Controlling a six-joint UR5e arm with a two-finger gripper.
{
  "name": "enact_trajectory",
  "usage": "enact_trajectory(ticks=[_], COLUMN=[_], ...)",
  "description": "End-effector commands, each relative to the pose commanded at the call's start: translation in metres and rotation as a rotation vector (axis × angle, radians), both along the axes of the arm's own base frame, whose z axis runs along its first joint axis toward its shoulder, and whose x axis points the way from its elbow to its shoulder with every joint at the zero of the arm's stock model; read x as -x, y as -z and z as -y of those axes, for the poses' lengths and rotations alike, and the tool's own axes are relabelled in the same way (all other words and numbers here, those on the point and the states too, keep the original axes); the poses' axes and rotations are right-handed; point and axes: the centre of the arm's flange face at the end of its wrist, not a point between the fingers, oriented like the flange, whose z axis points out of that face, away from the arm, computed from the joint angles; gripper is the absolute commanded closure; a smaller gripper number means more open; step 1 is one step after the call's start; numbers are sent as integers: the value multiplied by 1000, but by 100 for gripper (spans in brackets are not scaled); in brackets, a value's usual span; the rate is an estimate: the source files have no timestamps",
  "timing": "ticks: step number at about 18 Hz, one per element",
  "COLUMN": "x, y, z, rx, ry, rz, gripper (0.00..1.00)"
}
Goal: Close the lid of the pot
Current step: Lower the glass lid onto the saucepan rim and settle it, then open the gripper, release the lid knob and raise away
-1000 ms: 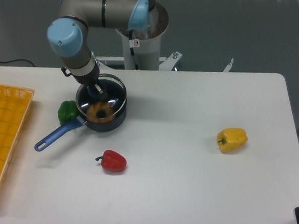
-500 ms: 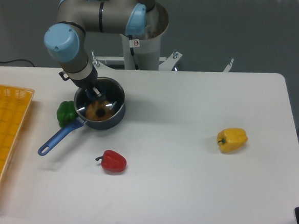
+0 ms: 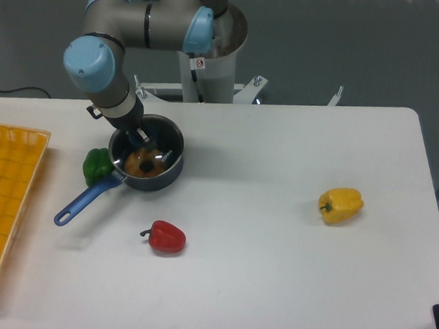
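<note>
The pot (image 3: 166, 174) is a small dark navy saucepan left of the table's middle, with its blue handle (image 3: 85, 199) pointing to the front left. The pot lid (image 3: 161, 134), clear glass with a thin metal rim, lies across the pot's mouth. Something round and brown shows through the glass. My gripper (image 3: 141, 137) comes down from the upper left onto the lid's centre. Its fingers are closed around the blue knob, which is mostly hidden between them.
A green pepper (image 3: 96, 165) touches the pot's left side by the handle. A red pepper (image 3: 166, 237) lies in front of the pot and a yellow pepper (image 3: 341, 205) far to the right. A yellow basket (image 3: 2, 202) sits at the left edge.
The lid has come down from a raised, larger-looking position onto the pot. The arm shifted slightly left and the pot handle swung a little.
</note>
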Motion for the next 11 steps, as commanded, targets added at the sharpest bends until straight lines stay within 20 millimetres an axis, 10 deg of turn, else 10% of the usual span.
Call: enact_trajectory(ticks=[8,11], x=[10,48], y=[-25,-57], z=[-7,-10], rx=[24,1], ry=[16,-47], rz=[16,11], gripper=[0,0])
